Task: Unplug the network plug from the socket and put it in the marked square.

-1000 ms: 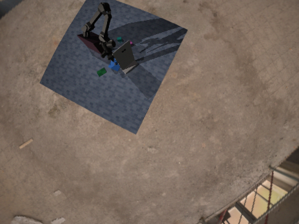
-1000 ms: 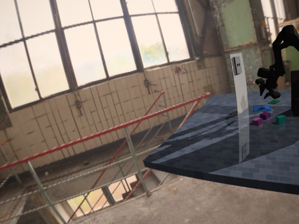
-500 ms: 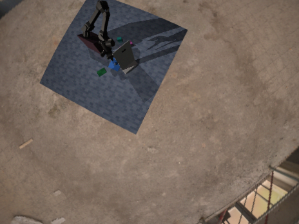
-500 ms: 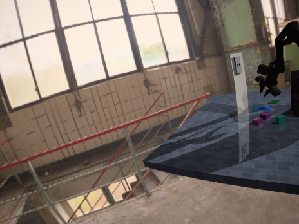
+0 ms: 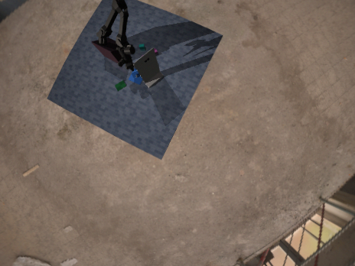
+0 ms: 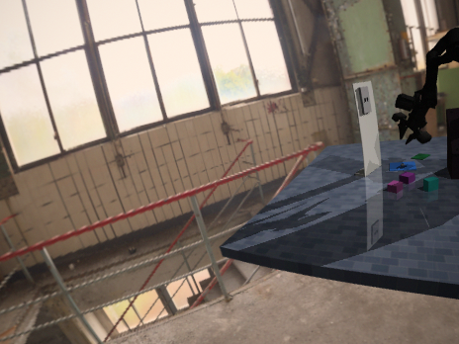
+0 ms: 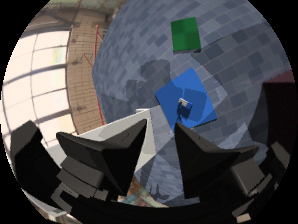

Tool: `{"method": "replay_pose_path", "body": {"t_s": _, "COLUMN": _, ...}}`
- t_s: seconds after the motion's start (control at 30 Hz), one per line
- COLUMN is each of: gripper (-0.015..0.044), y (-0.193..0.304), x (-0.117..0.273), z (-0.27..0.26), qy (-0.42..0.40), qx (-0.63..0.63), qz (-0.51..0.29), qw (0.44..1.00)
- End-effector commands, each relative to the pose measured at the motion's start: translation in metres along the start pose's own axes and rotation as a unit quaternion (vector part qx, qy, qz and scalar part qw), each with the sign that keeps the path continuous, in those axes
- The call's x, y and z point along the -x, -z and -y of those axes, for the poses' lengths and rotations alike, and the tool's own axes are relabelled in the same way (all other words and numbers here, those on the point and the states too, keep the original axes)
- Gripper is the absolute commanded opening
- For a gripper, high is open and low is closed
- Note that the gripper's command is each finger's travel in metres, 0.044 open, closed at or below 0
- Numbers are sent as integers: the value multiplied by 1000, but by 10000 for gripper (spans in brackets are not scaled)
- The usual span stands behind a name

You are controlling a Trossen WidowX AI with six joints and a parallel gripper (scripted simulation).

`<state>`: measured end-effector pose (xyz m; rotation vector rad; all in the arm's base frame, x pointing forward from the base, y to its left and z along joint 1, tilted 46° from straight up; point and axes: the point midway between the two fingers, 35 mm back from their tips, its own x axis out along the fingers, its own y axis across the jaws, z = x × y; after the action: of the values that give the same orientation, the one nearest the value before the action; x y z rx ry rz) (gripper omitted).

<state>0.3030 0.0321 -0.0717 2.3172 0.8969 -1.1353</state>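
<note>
The plug (image 7: pixel 188 104), small with a pale end, lies on the blue marked square (image 5: pixel 135 81) (image 6: pixel 394 167) (image 7: pixel 172 91), near its middle, well inside its edges. The upright pale panel (image 5: pixel 152 70) (image 6: pixel 370 143) (image 7: pixel 107 130) stands beside the square. Its grey socket box (image 6: pixel 363 101) shows dark openings with no plug in them. My gripper (image 5: pixel 131 69) (image 6: pixel 405 139) (image 7: pixel 161 124) is partly open and empty, pointing down above the table, with air between it and the plug. It appears clear of the panel.
A green block (image 5: pixel 120 85) (image 6: pixel 420 156) (image 7: pixel 186 35) lies beyond the square. A teal cube (image 5: pixel 141 46) (image 6: pixel 431 184), a magenta cube (image 5: pixel 156 51) (image 6: pixel 395 187) and a purple cube (image 6: pixel 407 178) lie nearby. A dark red upright board (image 5: pixel 109 53) (image 6: pixel 453 143) (image 7: pixel 280 100) stands near the arm.
</note>
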Motion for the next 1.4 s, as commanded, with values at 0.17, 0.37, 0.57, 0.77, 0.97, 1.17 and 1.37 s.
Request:
{"method": "replay_pose_path", "body": {"t_s": 0.17, "gripper": 156, "y": 1, "x": 12, "z": -14, "qy": 0, "qx": 1, "qz": 2, "qw": 1000}}
{"method": "replay_pose_path", "body": {"t_s": 0.37, "gripper": 156, "y": 1, "x": 32, "z": -31, "qy": 0, "qx": 2, "qz": 3, "qw": 1000}}
{"method": "replay_pose_path", "body": {"t_s": 0.57, "gripper": 156, "y": 1, "x": 55, "z": -46, "qy": -1, "qx": 3, "qz": 2, "qw": 1000}}
{"method": "replay_pose_path", "body": {"t_s": 0.77, "gripper": 156, "y": 0, "x": 80, "z": -59, "qy": -2, "qx": 3, "qz": 0, "qw": 1000}}
{"method": "replay_pose_path", "body": {"t_s": 0.97, "gripper": 156, "y": 0, "x": 91, "z": -63, "qy": -2, "qx": 2, "qz": -1, "qw": 1000}}
{"method": "replay_pose_path", "body": {"t_s": 1.17, "gripper": 314, "y": 0, "x": 91, "z": -63, "qy": -2, "qx": 2, "qz": -1, "qw": 1000}}
{"method": "replay_pose_path", "body": {"t_s": 1.37, "gripper": 440, "y": 0, "x": 91, "z": -63, "qy": -2, "qx": 2, "qz": -1, "qw": 1000}}
